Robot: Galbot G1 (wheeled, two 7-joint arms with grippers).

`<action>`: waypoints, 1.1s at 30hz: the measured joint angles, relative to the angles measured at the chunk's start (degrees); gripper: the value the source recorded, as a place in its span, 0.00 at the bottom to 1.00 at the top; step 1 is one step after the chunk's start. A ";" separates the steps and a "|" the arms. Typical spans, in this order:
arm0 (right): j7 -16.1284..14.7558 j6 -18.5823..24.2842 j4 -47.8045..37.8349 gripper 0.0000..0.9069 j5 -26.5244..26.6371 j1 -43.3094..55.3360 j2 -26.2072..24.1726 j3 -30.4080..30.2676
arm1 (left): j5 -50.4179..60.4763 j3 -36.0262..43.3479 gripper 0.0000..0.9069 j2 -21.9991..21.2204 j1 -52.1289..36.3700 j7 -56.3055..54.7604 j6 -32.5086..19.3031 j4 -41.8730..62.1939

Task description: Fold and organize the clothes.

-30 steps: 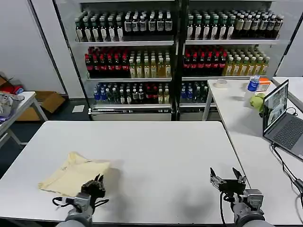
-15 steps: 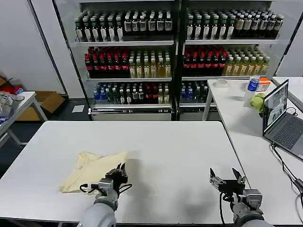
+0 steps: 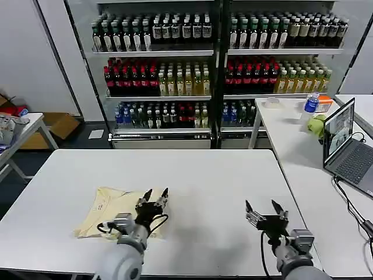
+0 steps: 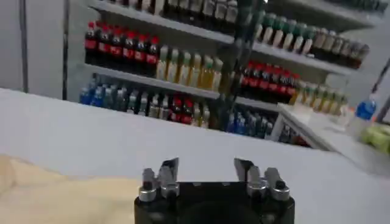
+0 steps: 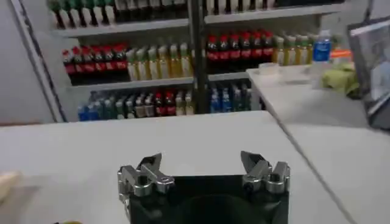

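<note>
You have one cream T-shirt to deal with, lying crumpled and partly folded on the white worktop near its front edge, toward the left corner. Your left claw sits over the shirt's right edge with its two fingers spread apart, gripping nothing. Your right claw hovers near the front edge toward the right corner, well apart from the shirt, its two fingers also wide open and empty. Beyond the worktop's far edge you see two bottle-filled shelving units.
</note>
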 measured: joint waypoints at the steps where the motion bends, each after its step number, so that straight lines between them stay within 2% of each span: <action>1: 0.11 0.14 -0.36 1.00 0.60 0.85 0.23 -0.81 | -0.53 -1.18 1.00 0.53 0.85 0.20 -0.32 -0.74; 8: 2.00 1.06 -5.31 1.00 6.34 8.69 3.92 -8.18 | -2.82 -11.12 1.00 3.70 8.10 1.28 -2.25 -5.63; 17: 4.97 2.09 -14.89 1.00 12.91 17.80 12.53 -17.62 | -4.10 -21.15 1.00 4.29 15.28 1.55 -3.31 -9.92; 25: 6.73 2.97 -22.66 1.00 16.93 22.55 20.10 -22.88 | -4.64 -26.03 1.00 3.65 19.18 1.79 -3.84 -12.37; 33: 7.76 3.38 -28.30 1.00 18.11 24.08 24.15 -25.41 | -4.96 -27.93 1.00 2.95 21.31 2.06 -3.49 -13.66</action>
